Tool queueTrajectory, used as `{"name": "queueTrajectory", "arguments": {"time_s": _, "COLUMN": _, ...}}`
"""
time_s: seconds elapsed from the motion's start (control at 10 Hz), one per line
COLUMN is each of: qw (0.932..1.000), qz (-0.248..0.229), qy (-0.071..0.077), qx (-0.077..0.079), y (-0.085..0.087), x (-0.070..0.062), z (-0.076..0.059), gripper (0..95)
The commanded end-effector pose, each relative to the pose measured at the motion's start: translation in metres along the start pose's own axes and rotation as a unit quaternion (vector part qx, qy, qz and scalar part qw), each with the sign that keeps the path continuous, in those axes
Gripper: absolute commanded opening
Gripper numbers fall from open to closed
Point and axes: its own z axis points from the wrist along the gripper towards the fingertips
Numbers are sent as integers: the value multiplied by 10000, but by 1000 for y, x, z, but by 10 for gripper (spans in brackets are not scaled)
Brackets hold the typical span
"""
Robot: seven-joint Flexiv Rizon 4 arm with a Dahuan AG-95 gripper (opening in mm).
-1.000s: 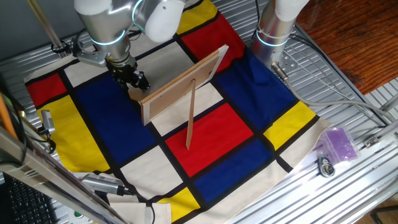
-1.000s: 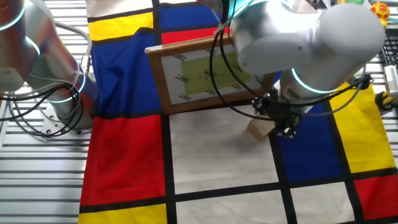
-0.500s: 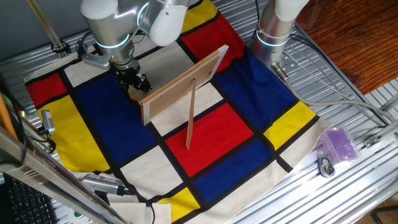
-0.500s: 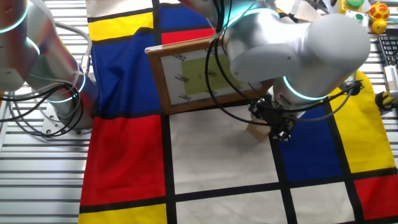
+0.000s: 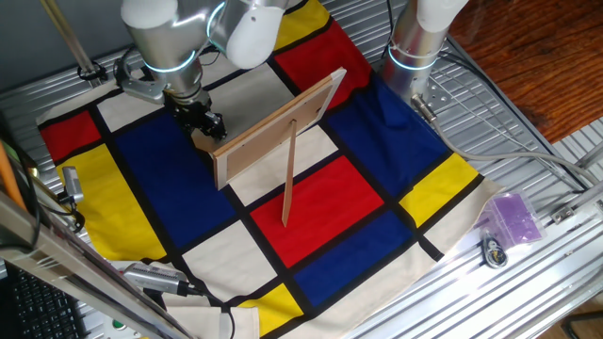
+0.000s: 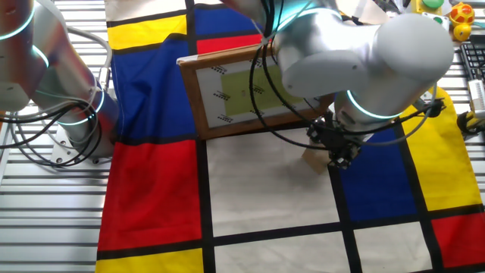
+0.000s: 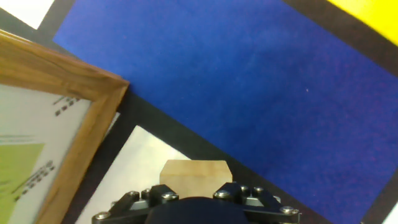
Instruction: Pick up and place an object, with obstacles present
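Note:
The small tan block (image 5: 199,140) lies on the cloth by the near-left end of the upright wooden panel (image 5: 278,127), where a white square meets a blue one. My gripper (image 5: 203,123) is down on the block with the jaws on either side of it. In the other fixed view the block (image 6: 311,158) sticks out left of the gripper (image 6: 336,150). In the hand view the block (image 7: 196,173) sits right between the jaws of the gripper (image 7: 196,194), and the panel's frame corner (image 7: 93,130) is close on the left. The thin prop stick (image 5: 287,179) leans against the panel.
A second robot base (image 5: 415,47) stands at the far right of the cloth. A purple bag (image 5: 513,218) and a small round thing (image 5: 493,252) lie on the metal table at right. Cables run along the table's right edge.
The arm shifted slightly over the block; the gripper stays low at the same spot. The block, panel and stick have hardly moved.

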Motion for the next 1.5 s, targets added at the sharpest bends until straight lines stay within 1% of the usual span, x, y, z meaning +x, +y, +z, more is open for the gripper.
{"name": "queueTrajectory", "arguments": {"time_s": 0.1, "qw": 9999, "qz": -31, "qy": -15, "qx": -111, "y": 4, "x": -6, "z": -24, "gripper": 0}}
{"name": "queueTrajectory", "arguments": {"time_s": 0.3, "qw": 9999, "qz": -27, "qy": 42, "qx": -125, "y": 8, "x": -18, "z": -55, "gripper": 0}}
{"name": "queueTrajectory", "arguments": {"time_s": 0.5, "qw": 9999, "qz": -26, "qy": 118, "qx": -119, "y": 18, "x": -31, "z": -93, "gripper": 0}}
{"name": "queueTrajectory", "arguments": {"time_s": 0.7, "qw": 9998, "qz": -46, "qy": 149, "qx": -127, "y": 24, "x": -39, "z": -122, "gripper": 0}}
{"name": "queueTrajectory", "arguments": {"time_s": 0.8, "qw": 9997, "qz": -22, "qy": 188, "qx": -149, "y": 29, "x": -41, "z": -139, "gripper": 0}}
{"name": "queueTrajectory", "arguments": {"time_s": 0.9, "qw": 9996, "qz": -9, "qy": 233, "qx": -134, "y": 33, "x": -43, "z": -148, "gripper": 0}}
{"name": "queueTrajectory", "arguments": {"time_s": 1.0, "qw": 9995, "qz": 48, "qy": 266, "qx": -155, "y": 40, "x": -45, "z": -159, "gripper": 0}}
{"name": "queueTrajectory", "arguments": {"time_s": 1.1, "qw": 9993, "qz": 108, "qy": 301, "qx": -174, "y": 48, "x": -47, "z": -166, "gripper": 0}}
{"name": "queueTrajectory", "arguments": {"time_s": 1.2, "qw": 9991, "qz": 100, "qy": 372, "qx": -193, "y": 54, "x": -49, "z": -171, "gripper": 0}}
{"name": "queueTrajectory", "arguments": {"time_s": 1.3, "qw": 9985, "qz": 105, "qy": 504, "qx": -186, "y": 60, "x": -53, "z": -177, "gripper": 0}}
{"name": "queueTrajectory", "arguments": {"time_s": 1.5, "qw": 9983, "qz": 47, "qy": 576, "qx": -126, "y": 59, "x": -55, "z": -177, "gripper": 0}}
